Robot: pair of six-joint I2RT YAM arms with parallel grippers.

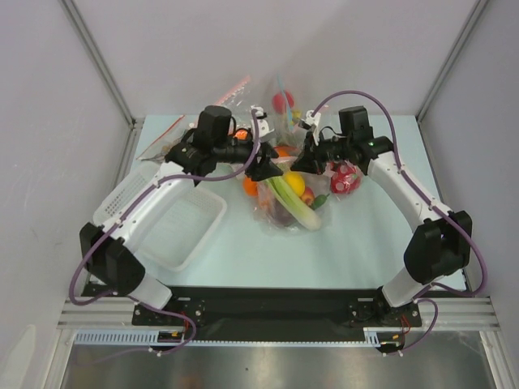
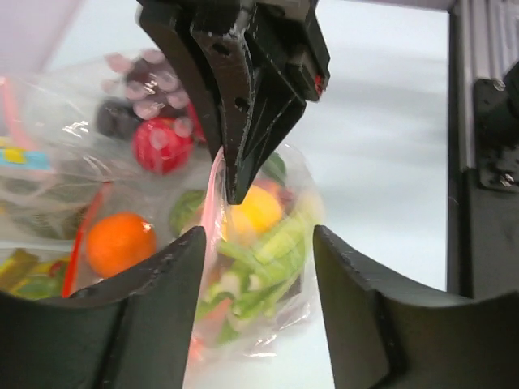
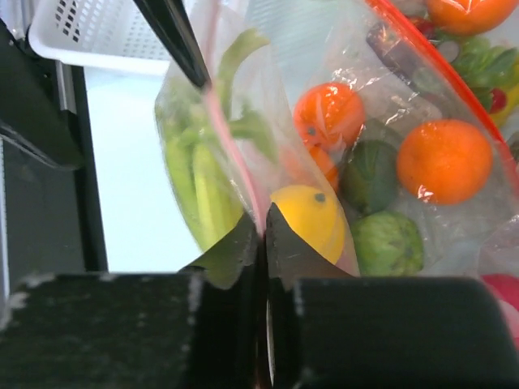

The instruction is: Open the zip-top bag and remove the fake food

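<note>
Fingers of the right gripper (image 3: pixel 263 235) are pressed tight together on the pale pink zip strip (image 3: pixel 233 142) of the large clear, crinkly plastic zip-top bag (image 1: pixel 280 217). They pinch one lip of its mouth, and the strip runs across from the pinch toward the left gripper. Facing it, the left gripper (image 2: pixel 258 243) has its fingers spread wide with nothing clamped. The pink strip runs just along the inner face of one finger; whether it touches cannot be told.

The bag sits about mid-bench, a little toward the far edge, between the two wrists. Inside it the fake food (image 1: pixel 293 188) shows through the plastic: a round yellow toy lemon (image 3: pixel 312 215), a long white-and-green plastic leek (image 1: pixel 298 208) and paler green pieces (image 2: pixel 259 275).

A white perforated plastic basket (image 1: pixel 174 227) lies toward the left edge. Smaller clear bags with red strips (image 1: pixel 235 87) are heaped along the far edge.
</note>
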